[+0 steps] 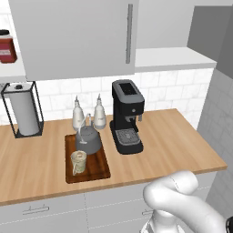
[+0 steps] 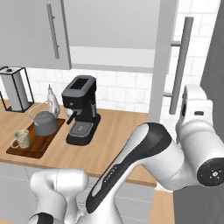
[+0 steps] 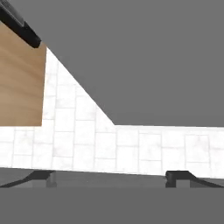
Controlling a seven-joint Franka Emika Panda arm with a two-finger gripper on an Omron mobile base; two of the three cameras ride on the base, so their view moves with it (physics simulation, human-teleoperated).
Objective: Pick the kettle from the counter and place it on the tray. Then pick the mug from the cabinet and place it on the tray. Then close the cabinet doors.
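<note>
Kettle (image 1: 88,140) and mug (image 1: 78,162) sit on the tray (image 1: 97,173) on the desk (image 1: 173,136); only door closing remains. Jaws stand released, holding nothing. Judgement: press flat on the right door (image 2: 162,65), at three o'clock of the coffee machine (image 2: 81,109), and sweep it fully shut.

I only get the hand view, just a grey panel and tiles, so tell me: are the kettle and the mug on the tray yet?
Observer: Yes. The kettle and the mug both stand on the tray.
Operator: And the cabinet doors?
Observer: Not closed. One cabinet door stands open, edge-on in the right base view, with the white shelf exposed beside it.
Operator: What sits next to the tray?
Observer: A black coffee machine, on the counter to the tray's right in the left base view.
</note>
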